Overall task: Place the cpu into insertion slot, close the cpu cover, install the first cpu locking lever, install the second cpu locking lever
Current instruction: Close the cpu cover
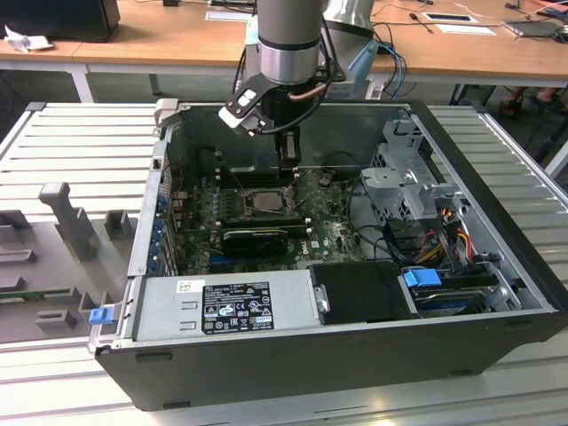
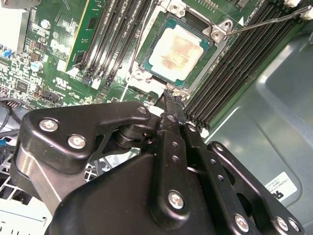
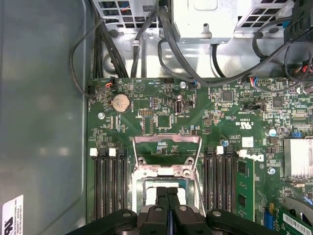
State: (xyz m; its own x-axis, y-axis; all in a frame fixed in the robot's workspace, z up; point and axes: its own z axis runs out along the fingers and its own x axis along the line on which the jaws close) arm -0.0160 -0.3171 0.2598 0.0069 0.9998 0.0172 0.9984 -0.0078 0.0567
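Observation:
The cpu, a pale square chip, lies seated in the insertion slot on the green board; in the exterior view the cpu sits mid-case. The cpu cover, a thin metal frame with a large window, stands hinged open beyond the slot. My gripper is shut with nothing between its fingers. The gripper hovers at the slot's hinge edge, right by the cover's base; contact cannot be told. A thin wire locking lever sticks out raised beside the slot. From outside, the gripper hangs just behind the cpu.
Black memory slots flank the socket on both sides. A long black card lies in front of it. A power supply, a drive cage and loose cables crowd the case. Grey fixtures stand outside.

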